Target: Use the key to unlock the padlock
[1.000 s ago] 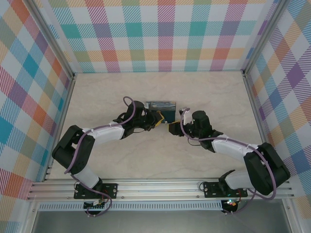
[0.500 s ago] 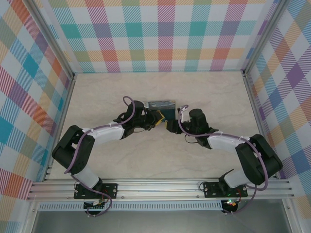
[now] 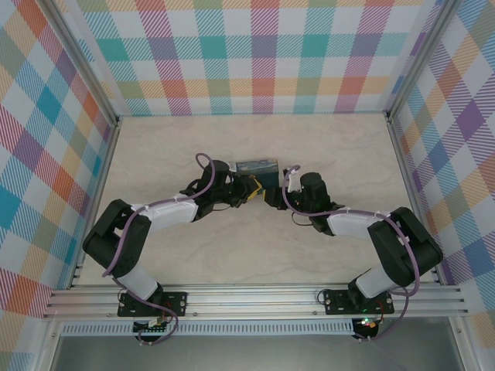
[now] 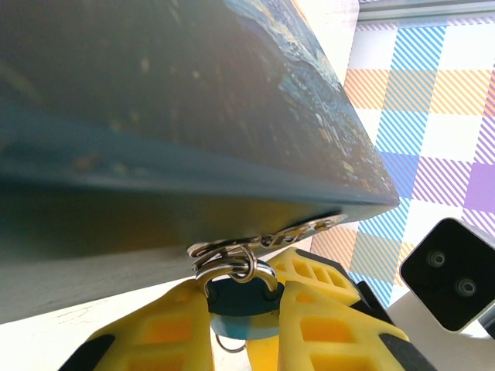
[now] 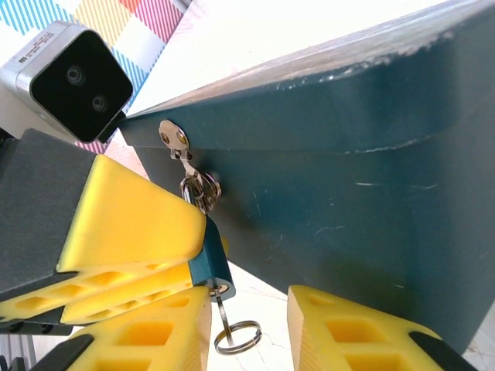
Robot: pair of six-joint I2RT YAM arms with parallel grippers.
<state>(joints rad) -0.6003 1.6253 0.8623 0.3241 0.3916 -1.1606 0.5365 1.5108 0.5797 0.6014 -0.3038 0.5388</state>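
The padlock (image 4: 236,297) has a blue body, and its silvery shackle passes through the hasp rings of the painted tin (image 4: 155,116). My left gripper (image 4: 240,290) is shut on the padlock's body, one yellow finger on each side. In the right wrist view the padlock (image 5: 210,259) hangs at the tin's (image 5: 348,170) front. The key (image 5: 222,309) sticks into its underside, with a wire ring (image 5: 238,337) dangling below. My right gripper (image 5: 246,301) is open around the key, which sits close to the left finger. From above, both grippers (image 3: 251,189) (image 3: 267,197) meet in front of the tin (image 3: 257,165).
The tin stands mid-table on the pale marble surface (image 3: 255,247). Checked walls (image 3: 247,54) enclose the table on three sides. The right wrist's camera housing (image 4: 448,274) sits just right of my left fingers, so the two wrists are very close together.
My right gripper has slid left up to the padlock, and its jaws have narrowed around the key. The left arm and the tin have not moved.
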